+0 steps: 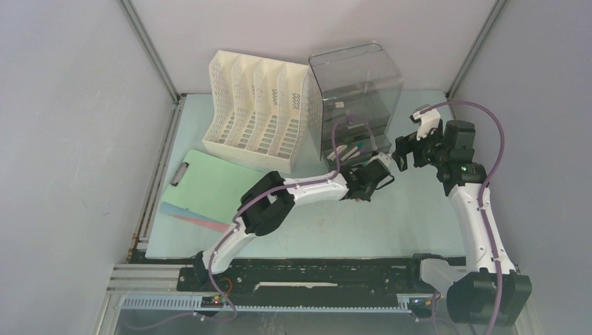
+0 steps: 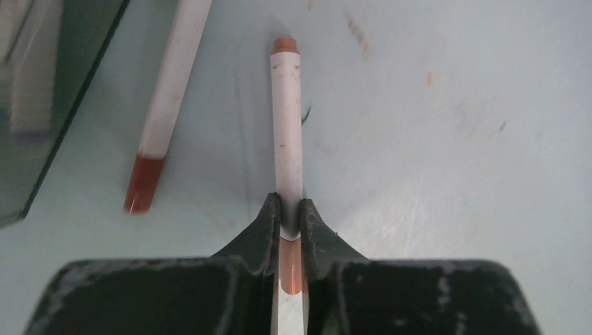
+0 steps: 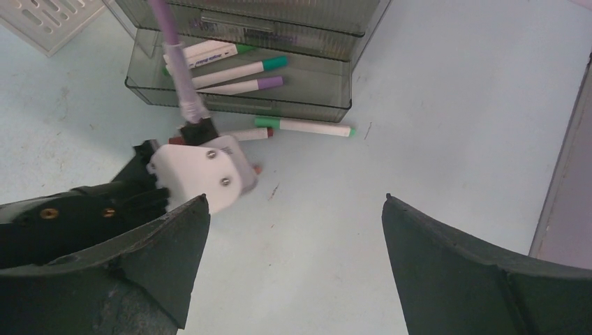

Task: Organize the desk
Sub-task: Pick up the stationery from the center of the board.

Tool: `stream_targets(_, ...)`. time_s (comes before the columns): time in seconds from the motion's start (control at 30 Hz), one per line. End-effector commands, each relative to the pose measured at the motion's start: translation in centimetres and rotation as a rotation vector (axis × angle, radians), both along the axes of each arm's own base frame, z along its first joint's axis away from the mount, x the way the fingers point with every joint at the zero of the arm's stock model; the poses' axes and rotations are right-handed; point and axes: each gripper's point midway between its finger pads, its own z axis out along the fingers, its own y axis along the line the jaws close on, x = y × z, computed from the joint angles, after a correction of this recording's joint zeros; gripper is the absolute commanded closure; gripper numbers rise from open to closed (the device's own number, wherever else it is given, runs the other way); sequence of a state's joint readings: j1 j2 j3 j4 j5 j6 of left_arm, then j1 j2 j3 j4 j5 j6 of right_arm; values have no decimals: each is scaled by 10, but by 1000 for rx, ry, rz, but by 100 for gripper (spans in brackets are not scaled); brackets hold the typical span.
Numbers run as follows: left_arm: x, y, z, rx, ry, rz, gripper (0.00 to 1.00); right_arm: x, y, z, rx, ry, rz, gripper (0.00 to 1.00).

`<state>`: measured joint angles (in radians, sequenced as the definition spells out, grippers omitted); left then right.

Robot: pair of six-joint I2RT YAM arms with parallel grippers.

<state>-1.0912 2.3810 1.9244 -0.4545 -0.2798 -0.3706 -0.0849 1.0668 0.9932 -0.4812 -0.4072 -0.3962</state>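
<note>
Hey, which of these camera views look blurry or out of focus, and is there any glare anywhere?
Left wrist view: the white marker with an orange cap is sharp at its far end, and the red-capped white marker beside it is softer. Right wrist view: the teal-capped marker in the smoky plastic drawer is crisp. Top view: even light, faint shadows, no strong glare.

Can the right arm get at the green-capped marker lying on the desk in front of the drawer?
Probably yes: its fingers are open above bare desk, and the green-capped marker lies uncovered just ahead. The left arm sits close beside it, crowding one end.
</note>
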Motion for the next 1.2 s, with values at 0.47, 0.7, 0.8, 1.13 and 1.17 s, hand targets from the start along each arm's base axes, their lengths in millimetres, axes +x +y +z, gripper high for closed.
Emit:
stream_targets(0.47, 0, 78, 117, 98, -504, -209, 100, -3, 2, 14, 4, -51, 25, 0)
stream_targets(0.7, 26, 97, 136, 316, -697, -252, 100, -3, 1, 14, 4, -54, 25, 0)
stream_targets(0.8, 35, 97, 140, 380, -762, -270, 100, -4, 1, 15, 6, -55, 25, 0)
stream_targets(1.13, 62, 94, 132, 465, -824, -322, 100, -5, -3, 18, 12, -64, 17, 0)
stream_targets(1.17, 66, 94, 132, 459, -821, -321, 100, -6, -3, 18, 11, -65, 18, 0)
